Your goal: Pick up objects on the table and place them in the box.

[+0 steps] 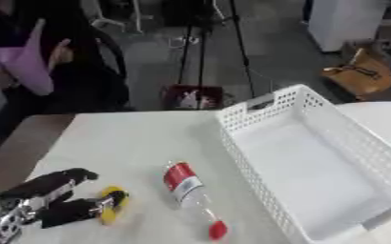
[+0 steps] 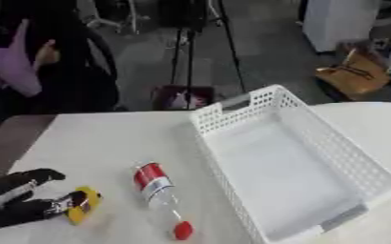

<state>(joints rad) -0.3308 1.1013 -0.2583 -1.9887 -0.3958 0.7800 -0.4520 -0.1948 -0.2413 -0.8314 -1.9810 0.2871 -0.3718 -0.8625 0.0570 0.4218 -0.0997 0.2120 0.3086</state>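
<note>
Left hand [image 1: 53, 200] at the table's [image 1: 124, 138] near-left corner — fingers open at a small yellow object [image 1: 112, 205]. Clear bottle [image 1: 192, 195] with red label lies near the front edge, just left of the empty white basket [image 1: 332, 119]. Right hand unseen.

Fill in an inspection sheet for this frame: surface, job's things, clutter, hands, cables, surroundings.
Surface: white table, with a brown strip along its left edge.
Job's things: white perforated box, nothing seen inside; clear bottle with a red label and red cap, lying on its side left of the box; small yellow object at the lower left.
Clutter: nothing seen.
Hands: left hand at the lower left, fingers at the yellow object, its thumb against it; whether it grips cannot be told. Right hand not in view.
Cables: nothing seen on the table.
Surroundings: tripod legs and a brown bag on the floor beyond the table.
</note>
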